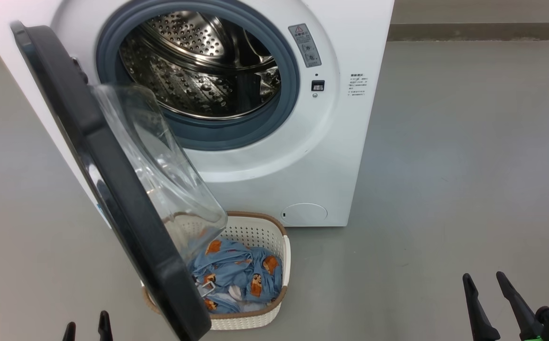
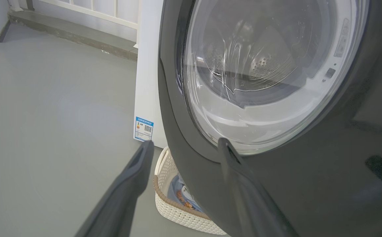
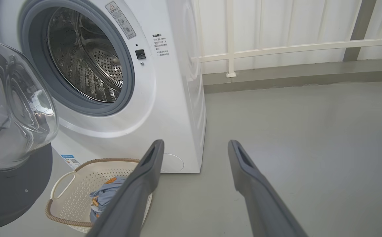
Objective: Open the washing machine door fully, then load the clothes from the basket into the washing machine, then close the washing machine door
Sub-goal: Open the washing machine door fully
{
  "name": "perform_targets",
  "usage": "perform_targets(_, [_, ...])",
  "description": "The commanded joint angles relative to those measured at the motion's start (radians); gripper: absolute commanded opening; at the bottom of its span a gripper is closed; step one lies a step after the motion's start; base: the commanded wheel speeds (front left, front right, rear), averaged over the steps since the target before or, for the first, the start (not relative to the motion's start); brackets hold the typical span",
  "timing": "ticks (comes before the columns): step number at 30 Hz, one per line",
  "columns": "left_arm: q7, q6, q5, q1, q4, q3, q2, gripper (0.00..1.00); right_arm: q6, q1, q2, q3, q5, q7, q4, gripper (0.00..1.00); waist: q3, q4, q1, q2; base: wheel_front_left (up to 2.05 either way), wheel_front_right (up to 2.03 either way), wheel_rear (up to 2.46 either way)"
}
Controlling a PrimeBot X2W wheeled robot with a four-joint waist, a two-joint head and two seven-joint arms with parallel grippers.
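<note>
The large round glossy black washing machine door (image 1: 132, 213) stands swung out on its hinge at the machine's left side, edge-on to my head camera. Its bulging clear glass bowl window (image 1: 160, 161) points back toward the opening. The door's lower part hangs over the left side of the small cream-white perforated plastic basket (image 1: 255, 232), which has a brown woven-look rim and sits on the floor just in front of the machine. The light blue clothes printed with orange-brown bears (image 1: 236, 274) lie bunched in the basket, with a bit of white cloth showing among them.

Behind them, the big white front-loading washing machine (image 1: 331, 142) shows its steel perforated drum (image 1: 198, 66), which I see bare inside, ringed by the grey rubber seal (image 1: 288, 85). A round cover (image 1: 304, 214) sits low on its front, and a blue label sticker (image 2: 144, 129) is on its lower left corner.

My left gripper (image 1: 87, 327) sits at the lower left, close to the door's outer face. Its fingers are spread wide and hold nothing. In the left wrist view one finger overlaps the door's black rim, and I cannot tell whether it touches. My right gripper (image 1: 483, 276) hangs over the plain grey floor (image 1: 445, 166), well to the right of the basket, its fingers likewise spread and empty. A white railing (image 3: 276, 49) runs along the wall beyond the machine.
</note>
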Motion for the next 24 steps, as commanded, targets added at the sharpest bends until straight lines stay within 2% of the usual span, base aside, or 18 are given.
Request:
perform_targets(1, [-0.012,0.003,0.006,-0.02,-0.021,0.035,0.017,1.0,-0.001,-0.013,-0.011,0.015,-0.011,-0.012,-0.018,1.0,0.0,0.001,0.0,0.0,0.0,0.0,0.0])
perform_targets(20, [-0.012,0.0,0.044,-0.02,-0.034,0.05,0.017,1.0,-0.001,-0.023,-0.002,0.012,-0.017,-0.012,-0.009,1.0,0.003,0.004,0.0,0.0,0.0,0.0,0.0])
perform_targets(21, [-0.012,0.001,0.046,-0.021,-0.033,0.051,0.017,0.84,-0.001,-0.024,-0.002,0.011,-0.018,-0.012,-0.008,1.0,0.003,0.004,0.0,0.0,0.0,0.0,0.0])
perform_targets(22, [-0.012,0.005,0.049,-0.021,-0.031,0.054,0.017,0.47,-0.001,-0.025,-0.001,0.009,-0.019,-0.012,-0.007,1.0,0.002,0.004,0.0,0.0,0.0,0.0,0.0])
perform_targets(24, [-0.012,0.014,0.055,-0.023,-0.034,0.059,0.017,0.0,-0.001,-0.025,0.0,0.008,-0.021,-0.012,-0.006,1.0,0.0,0.005,0.0,0.0,0.0,0.0,0.0])
